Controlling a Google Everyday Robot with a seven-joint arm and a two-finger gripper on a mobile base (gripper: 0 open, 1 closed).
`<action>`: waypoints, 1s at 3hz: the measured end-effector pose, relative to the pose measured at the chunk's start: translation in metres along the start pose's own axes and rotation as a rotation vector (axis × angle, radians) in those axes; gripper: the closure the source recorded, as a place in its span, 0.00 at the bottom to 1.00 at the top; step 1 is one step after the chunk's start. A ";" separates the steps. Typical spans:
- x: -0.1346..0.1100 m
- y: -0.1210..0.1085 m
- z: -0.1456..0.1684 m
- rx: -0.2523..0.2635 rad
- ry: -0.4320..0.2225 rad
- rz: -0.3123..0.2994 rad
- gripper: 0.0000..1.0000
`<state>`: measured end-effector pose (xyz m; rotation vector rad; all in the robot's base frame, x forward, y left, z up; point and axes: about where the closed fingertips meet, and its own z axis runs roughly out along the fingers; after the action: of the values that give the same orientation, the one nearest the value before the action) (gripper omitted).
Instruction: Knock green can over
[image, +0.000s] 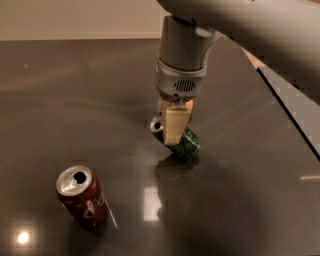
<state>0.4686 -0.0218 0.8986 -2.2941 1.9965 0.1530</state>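
The green can (188, 144) sits mid-table, tilted steeply, with its silver top (156, 123) pointing up and left and its base low on the right, near the dark tabletop (75, 90). My gripper (175, 136) comes down from above and is shut on the can. One cream finger (175, 125) crosses the can's front; the other is hidden behind it. The grey wrist (181, 75) stands straight above.
A red-brown cola can (82, 196) with white script stands upright at the front left, well apart from the gripper. A small orange shape (189, 103) shows just behind the gripper. The table's right edge (285, 107) runs diagonally, with pale floor beyond.
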 end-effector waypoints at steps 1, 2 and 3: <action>0.001 -0.001 0.008 -0.010 0.033 -0.016 0.84; -0.001 -0.003 0.015 -0.014 0.057 -0.030 0.61; -0.006 -0.004 0.020 -0.014 0.064 -0.043 0.37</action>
<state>0.4711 -0.0128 0.8796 -2.3773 1.9799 0.0914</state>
